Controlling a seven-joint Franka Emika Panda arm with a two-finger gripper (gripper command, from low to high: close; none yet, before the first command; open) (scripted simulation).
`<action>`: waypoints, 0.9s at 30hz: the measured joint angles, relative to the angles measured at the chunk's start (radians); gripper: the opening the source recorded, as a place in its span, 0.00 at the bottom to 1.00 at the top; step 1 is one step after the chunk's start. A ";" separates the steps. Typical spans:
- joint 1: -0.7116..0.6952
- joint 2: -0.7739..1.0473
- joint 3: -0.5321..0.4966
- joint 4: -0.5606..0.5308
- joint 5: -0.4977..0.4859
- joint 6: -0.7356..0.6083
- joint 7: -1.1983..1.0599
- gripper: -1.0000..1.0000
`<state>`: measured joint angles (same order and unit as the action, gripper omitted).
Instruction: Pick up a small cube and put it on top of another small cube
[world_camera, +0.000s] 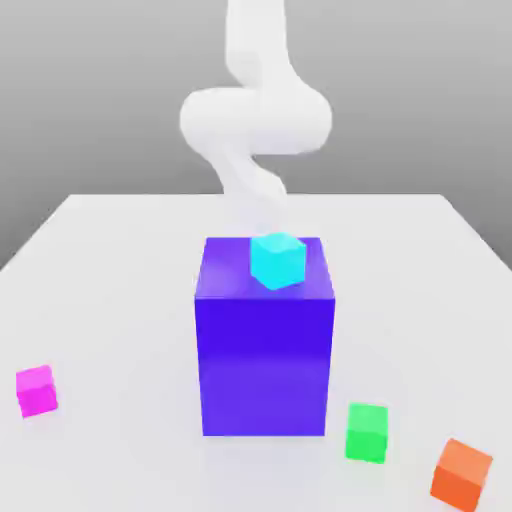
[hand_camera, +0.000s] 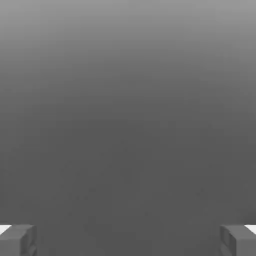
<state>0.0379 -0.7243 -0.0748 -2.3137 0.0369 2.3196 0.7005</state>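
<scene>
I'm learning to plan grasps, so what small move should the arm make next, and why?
Probably swing the open gripper toward the magenta cube, staying high over the blue-violet block. The magenta cube sits on the table at the exterior view's left, not yet stacked on the green cube, and nothing is between the fingers.

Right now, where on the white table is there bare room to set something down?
The table is free between the magenta cube and the blue block. It is crowded at the exterior view's lower right, where green and orange cubes sit close.
</scene>
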 joint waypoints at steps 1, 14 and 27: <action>0.018 0.032 -0.034 -0.006 0.016 0.008 -0.043 0.50; 0.176 0.423 -0.408 -0.076 0.268 0.109 -0.606 0.50; 0.095 0.815 -0.550 -0.146 0.528 0.208 -1.172 0.50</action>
<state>0.1331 0.0903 -0.6248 -2.4600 0.5653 2.5280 -0.4719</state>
